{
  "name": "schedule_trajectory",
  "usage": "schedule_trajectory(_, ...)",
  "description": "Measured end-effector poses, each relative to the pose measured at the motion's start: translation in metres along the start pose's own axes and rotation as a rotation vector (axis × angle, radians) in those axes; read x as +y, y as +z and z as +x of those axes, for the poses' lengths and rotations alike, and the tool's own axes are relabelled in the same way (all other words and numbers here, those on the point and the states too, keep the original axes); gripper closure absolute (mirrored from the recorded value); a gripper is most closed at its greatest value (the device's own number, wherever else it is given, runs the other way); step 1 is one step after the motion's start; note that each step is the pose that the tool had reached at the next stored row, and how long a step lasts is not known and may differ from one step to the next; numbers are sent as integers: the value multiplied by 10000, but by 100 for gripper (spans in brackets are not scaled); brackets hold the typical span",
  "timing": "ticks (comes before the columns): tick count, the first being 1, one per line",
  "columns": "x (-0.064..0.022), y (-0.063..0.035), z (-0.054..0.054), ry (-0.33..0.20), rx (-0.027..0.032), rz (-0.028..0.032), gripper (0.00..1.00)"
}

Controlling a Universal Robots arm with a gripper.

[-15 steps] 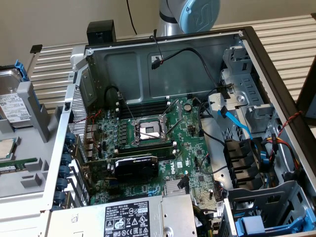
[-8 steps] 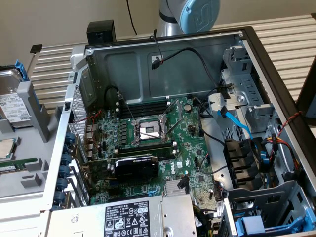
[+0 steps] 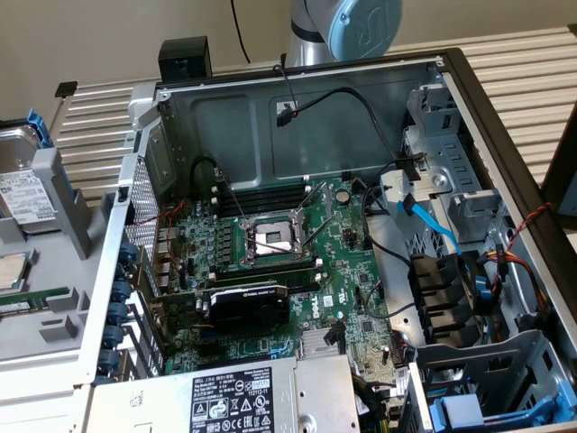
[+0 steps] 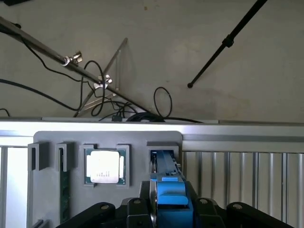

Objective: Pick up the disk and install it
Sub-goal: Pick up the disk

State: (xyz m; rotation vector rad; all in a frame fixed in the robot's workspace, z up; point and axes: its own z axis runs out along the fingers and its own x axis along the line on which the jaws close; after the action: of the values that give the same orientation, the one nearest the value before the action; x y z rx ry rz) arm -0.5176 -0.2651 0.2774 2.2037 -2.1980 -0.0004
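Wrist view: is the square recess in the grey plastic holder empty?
No, a square silver processor chip sits in the grey plastic holder's recess.

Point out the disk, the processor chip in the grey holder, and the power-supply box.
disk [image 4: 171,206]: wrist view, on its blue carrier.
processor chip [image 4: 104,166]: wrist view, middle of its silver lid.
power-supply box [image 3: 230,401]: exterior view, on its black-and-white label.

disk [image 3: 20,194] | silver, white label, blue carrier | standing on edge | in grey holder [image 4: 71,138] slot
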Motion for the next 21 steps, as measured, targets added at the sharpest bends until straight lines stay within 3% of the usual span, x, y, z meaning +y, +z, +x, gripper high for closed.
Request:
schedule_trajectory(11,1,-22,2,0,-3,7,63)
schedule_trajectory(21,11,-114,4,1,-2,114,63)
